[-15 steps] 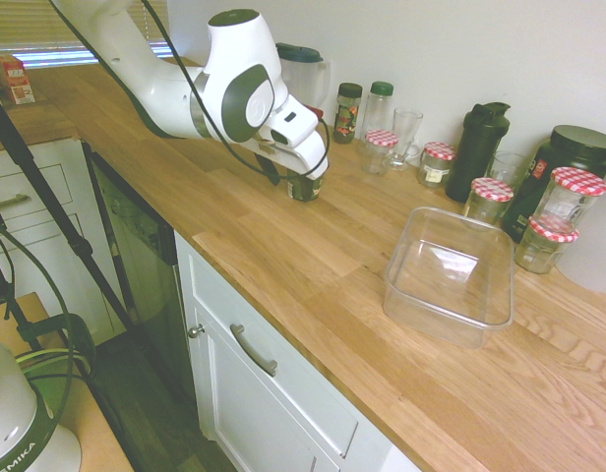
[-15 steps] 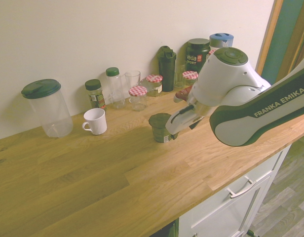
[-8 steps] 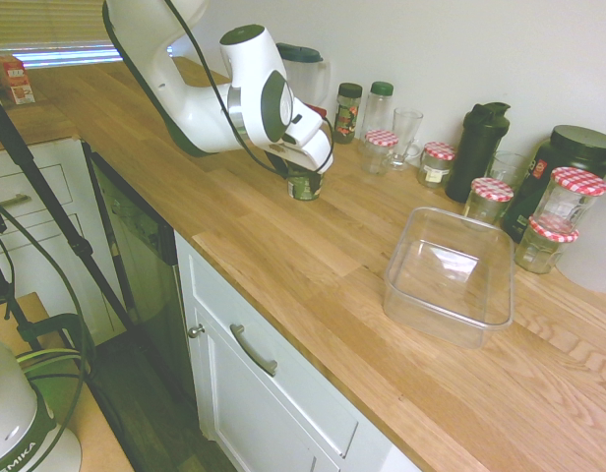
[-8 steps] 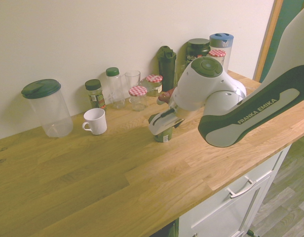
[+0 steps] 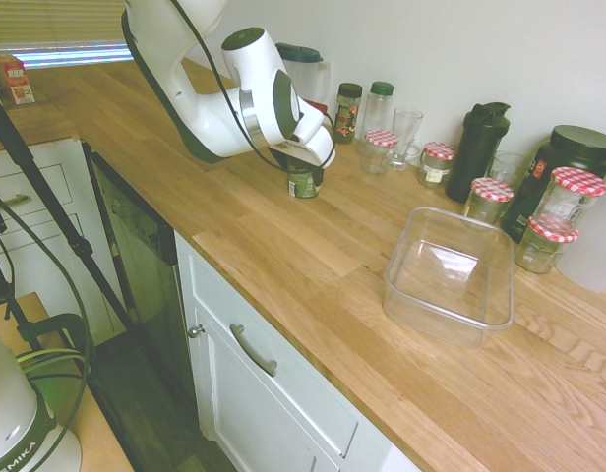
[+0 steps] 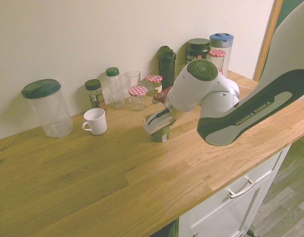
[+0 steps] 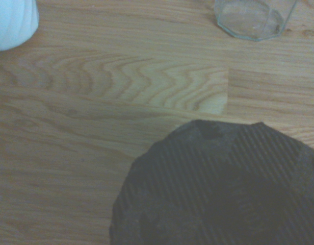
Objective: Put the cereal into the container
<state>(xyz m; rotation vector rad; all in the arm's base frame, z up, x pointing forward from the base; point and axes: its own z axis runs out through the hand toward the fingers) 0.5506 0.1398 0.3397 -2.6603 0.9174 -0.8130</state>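
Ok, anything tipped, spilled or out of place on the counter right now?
Nothing stands out. The cereal stands upright under the gripper, the container sits level and empty, and the jars along the wall are upright.

white mug (image 6: 95,120) upright on counter | lidded pitcher (image 6: 47,107) beside it | black shaker (image 5: 479,150) by wall

The gripper (image 5: 305,169) sits over the cereal (image 5: 304,184), and its head hides the jar's top in both exterior views, but the fingers are fully open. In the wrist view the dark ribbed lid (image 7: 218,186) is blurred and cut off at 5 o'clock. A white mug (image 7: 11,20) is clipped at 10 o'clock, a clear glass (image 7: 254,18) at 1 o'clock. In the first exterior view the container (image 5: 449,275) label prints on jars behind it are too small to read.
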